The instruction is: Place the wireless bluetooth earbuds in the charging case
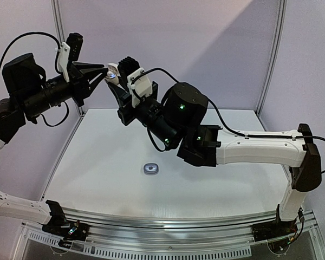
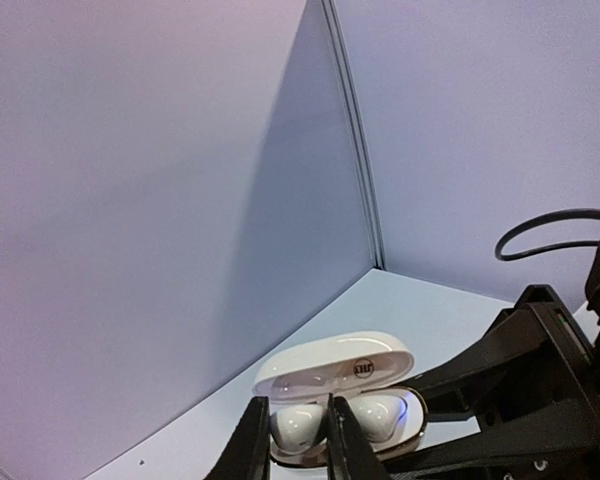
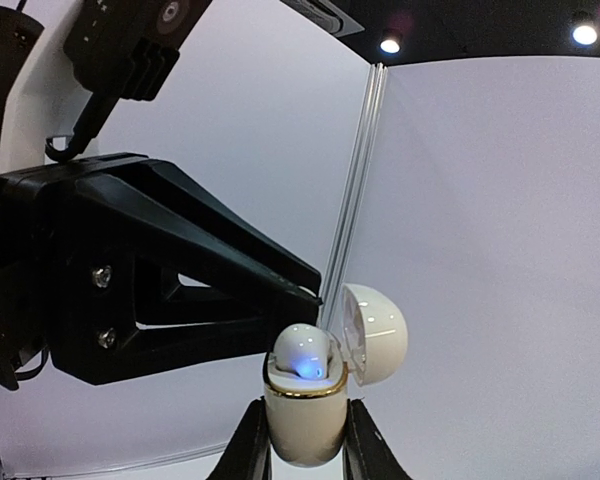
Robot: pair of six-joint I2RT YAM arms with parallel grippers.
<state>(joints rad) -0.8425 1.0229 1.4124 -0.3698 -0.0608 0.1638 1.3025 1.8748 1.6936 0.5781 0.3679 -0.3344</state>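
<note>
- The charging case is held up in the air, over the far left part of the table, well clear of its surface.
- Its lid is swung open on the hinge, and the gold-rimmed body sits upright.
- Two white earbuds lie side by side in the wells of the body, and a blue light glows at the rim beside them.
- The right gripper clamps the lower body of the case from both sides, its fingers pressed flat against the white shell.
- The left gripper comes in from the other side with its jaws drawn in to a narrow gap. Its tips are right at the earbud nearest them (whether they pinch it or only touch it, I cannot tell).
- The two grippers meet almost tip to tip at the case, both arms raised and angled toward each other.
- Down on the table, near its middle, lies a small dark grey round object with a paler centre, too small to make out further.
</note>
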